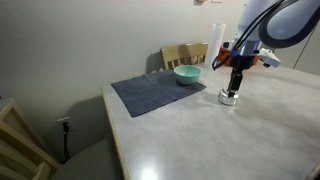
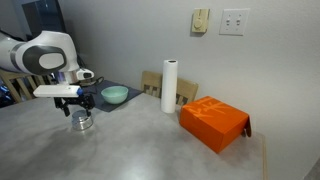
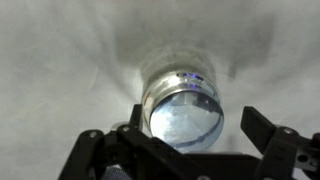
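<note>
1. Open gripper (image 1: pixel 233 84) (image 2: pixel 80 104) pointing straight down, jaws spread wide, clasping nothing.
2. Directly beneath it, a small silvery cup (image 1: pixel 229 98) (image 2: pixel 81 122), standing upright on the pale table (image 1: pixel 190 145) (image 2: pixel 150 155).
3. In the wrist view, looking down onto the closed, shiny top of the silvery cup (image 3: pixel 183 105), with the gripper (image 3: pixel 175 135) dark at the bottom edge and one finger (image 3: pixel 88 150) to each side of the cup.
4. Fingertips level with or just above the cup's rim in both exterior views; impossible to tell whether touching.
5. Near the cup but apart from it, a teal bowl (image 1: pixel 187 74) (image 2: pixel 114 95), resting on a dark grey mat (image 1: pixel 145 95) (image 2: pixel 128 101) spread flat on the table.
6. Behind the mat, at the table's edge, a wooden chair (image 1: pixel 185 53) (image 2: pixel 152 82).
7. Beside the chair, a white paper towel roll (image 1: pixel 217 45) (image 2: pixel 170 85), standing upright.
8. Well apart from the cup, past the roll in an exterior view, an orange box (image 2: pixel 213 122) lying on the table.
</note>
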`<state>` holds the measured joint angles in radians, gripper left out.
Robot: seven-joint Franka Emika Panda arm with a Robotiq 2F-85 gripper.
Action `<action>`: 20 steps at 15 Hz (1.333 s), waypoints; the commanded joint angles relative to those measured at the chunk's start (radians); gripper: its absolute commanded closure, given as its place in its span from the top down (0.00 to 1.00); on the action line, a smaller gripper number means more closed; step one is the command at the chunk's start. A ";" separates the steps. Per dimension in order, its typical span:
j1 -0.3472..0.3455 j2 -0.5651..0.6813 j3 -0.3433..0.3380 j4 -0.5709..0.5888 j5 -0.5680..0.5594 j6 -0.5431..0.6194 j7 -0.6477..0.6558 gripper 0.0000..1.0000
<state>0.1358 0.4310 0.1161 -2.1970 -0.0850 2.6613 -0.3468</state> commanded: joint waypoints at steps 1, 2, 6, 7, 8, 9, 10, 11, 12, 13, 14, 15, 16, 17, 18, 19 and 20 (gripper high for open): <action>-0.027 0.034 0.014 0.020 -0.041 0.044 -0.013 1.00; -0.029 0.037 0.016 0.023 -0.044 0.049 -0.015 1.00; -0.028 0.047 0.015 0.031 -0.060 0.062 -0.009 0.74; -0.027 0.047 0.015 0.031 -0.063 0.062 -0.008 0.68; -0.027 0.046 0.015 0.031 -0.065 0.061 -0.007 0.60; -0.026 0.044 0.015 0.031 -0.065 0.058 -0.003 0.54; -0.024 0.040 0.014 0.034 -0.065 0.055 0.000 0.46; -0.021 0.039 0.013 0.033 -0.065 0.049 0.006 0.44; -0.018 0.038 0.010 0.031 -0.066 0.045 0.013 0.44; -0.009 0.033 0.003 0.029 -0.072 0.036 0.030 0.44; -0.004 0.026 0.001 0.024 -0.075 0.031 0.041 0.44; 0.005 0.015 -0.007 0.015 -0.084 0.033 0.059 0.44; 0.010 0.006 -0.011 0.008 -0.091 0.032 0.076 0.44; 0.016 -0.010 -0.017 -0.005 -0.102 0.037 0.099 0.44; 0.019 -0.024 -0.020 -0.018 -0.110 0.046 0.117 0.44; 0.021 -0.041 -0.021 -0.032 -0.115 0.053 0.134 0.44; 0.022 -0.058 -0.023 -0.048 -0.120 0.062 0.152 0.44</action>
<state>0.1431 0.4444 0.1109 -2.1797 -0.1738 2.7064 -0.2491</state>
